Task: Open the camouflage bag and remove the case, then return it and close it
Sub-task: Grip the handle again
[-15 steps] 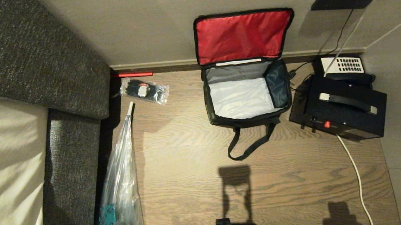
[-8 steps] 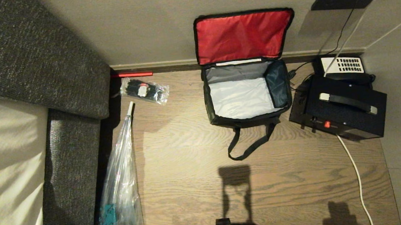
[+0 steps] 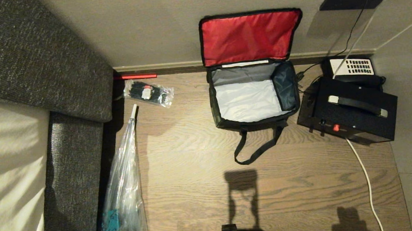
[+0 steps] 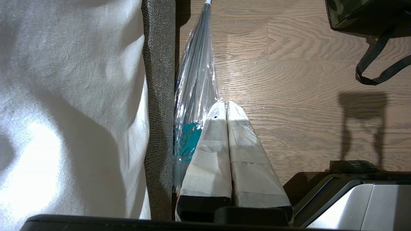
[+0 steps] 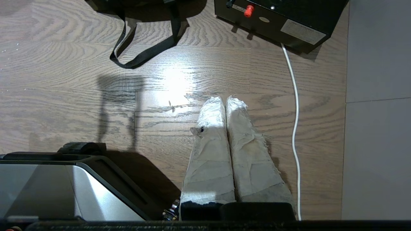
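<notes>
Left end effector (image 4: 226, 107) closed (empty); right end effector (image 5: 224, 102) likewise.

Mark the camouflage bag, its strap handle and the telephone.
camouflage bag (image 3: 245, 36): head view, on the red lining of the open lid.
strap handle (image 3: 256, 157): head view, on the loop lying on the floor.
telephone (image 3: 355, 66): head view, on the white keypad.

1. My boxy soft green-camouflage bag (image 3: 251, 90): red lid lining, silver-grey interior, black trim.
2. My white-taped left gripper (image 4: 226, 106) and right gripper (image 5: 226, 100): pale, black bases.
3. Brown wood-grain plank floor (image 3: 196, 188).
4. Black boxy device (image 3: 350, 110): red knob.
</notes>
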Motion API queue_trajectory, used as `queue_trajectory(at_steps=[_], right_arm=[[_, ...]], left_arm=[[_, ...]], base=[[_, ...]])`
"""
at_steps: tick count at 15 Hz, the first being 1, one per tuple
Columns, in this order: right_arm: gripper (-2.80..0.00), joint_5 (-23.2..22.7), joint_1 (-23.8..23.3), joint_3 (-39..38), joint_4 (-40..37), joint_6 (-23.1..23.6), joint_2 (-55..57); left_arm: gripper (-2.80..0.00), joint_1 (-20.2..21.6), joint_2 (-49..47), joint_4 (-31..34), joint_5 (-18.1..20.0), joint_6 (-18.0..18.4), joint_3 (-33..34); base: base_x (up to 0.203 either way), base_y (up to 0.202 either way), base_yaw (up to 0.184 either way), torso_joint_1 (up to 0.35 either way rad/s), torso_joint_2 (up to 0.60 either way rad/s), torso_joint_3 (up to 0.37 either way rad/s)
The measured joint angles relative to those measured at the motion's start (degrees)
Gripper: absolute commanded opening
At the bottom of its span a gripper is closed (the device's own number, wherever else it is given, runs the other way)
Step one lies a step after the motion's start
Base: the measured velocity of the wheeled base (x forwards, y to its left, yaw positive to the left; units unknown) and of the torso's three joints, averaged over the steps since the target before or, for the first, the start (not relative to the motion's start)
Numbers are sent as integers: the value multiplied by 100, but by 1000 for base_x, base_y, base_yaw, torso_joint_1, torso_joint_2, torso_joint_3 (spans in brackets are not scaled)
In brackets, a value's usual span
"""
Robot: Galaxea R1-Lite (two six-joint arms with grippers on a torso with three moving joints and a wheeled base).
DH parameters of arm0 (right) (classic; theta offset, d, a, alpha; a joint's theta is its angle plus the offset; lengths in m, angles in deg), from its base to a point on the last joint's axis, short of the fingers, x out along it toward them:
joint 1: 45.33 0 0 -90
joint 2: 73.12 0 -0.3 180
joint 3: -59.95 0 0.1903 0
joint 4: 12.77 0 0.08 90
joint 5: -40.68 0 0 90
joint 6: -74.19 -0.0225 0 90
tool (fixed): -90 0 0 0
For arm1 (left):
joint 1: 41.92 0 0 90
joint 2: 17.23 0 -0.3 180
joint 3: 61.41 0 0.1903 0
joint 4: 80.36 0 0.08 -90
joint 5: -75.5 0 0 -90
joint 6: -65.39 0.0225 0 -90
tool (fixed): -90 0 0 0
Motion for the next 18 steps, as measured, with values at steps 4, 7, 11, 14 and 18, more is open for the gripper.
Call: queue_trajectory(at_steps=[4,7,11,14,18], right_arm=[[-280,0,0,0,0,4,2],[-280,-3,0,0,-1,2,5],[-280,-1,0,0,-1,0,9],[-280,0,0,0,-1,2,11],[-280,2,0,0,-1,0,13]], left_arm=[[-280,0,0,0,-1,1,0],[-280,0,0,0,-2,1,0],[-280,0,0,0,-2,1,0],[-280,0,0,2,-2,4,0],[-280,0,0,0,0,1,0]], base=[[0,0,0,0,0,0],[0,0,0,0,0,0],[0,0,0,0,0,0],[0,0,0,0,0,0],[0,0,0,0,0,0]])
